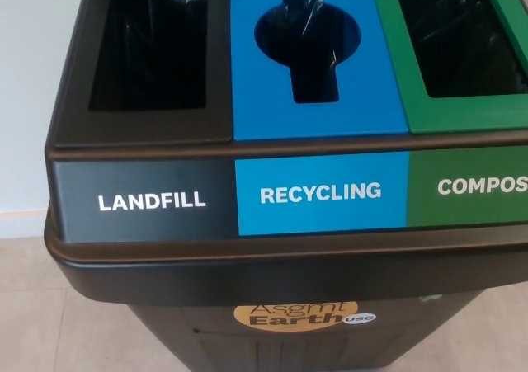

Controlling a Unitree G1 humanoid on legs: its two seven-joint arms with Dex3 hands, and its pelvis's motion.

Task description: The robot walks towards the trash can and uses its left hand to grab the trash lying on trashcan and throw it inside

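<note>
A three-part trash can point(272, 261) fills the head view. Its black landfill section has a rectangular opening point(150, 46) on the left. The blue recycling section in the middle has a round-and-slot opening point(307, 38). On the right a green compost section has a large opening point(462, 38). Black bin liners show inside all three. No loose trash is visible on the lid. Neither of my hands shows in the picture.
A pale wall stands to the left behind the can. Beige floor tiles point(49, 322) run along the bottom left. An orange round sticker point(301, 314) marks the can's dark front.
</note>
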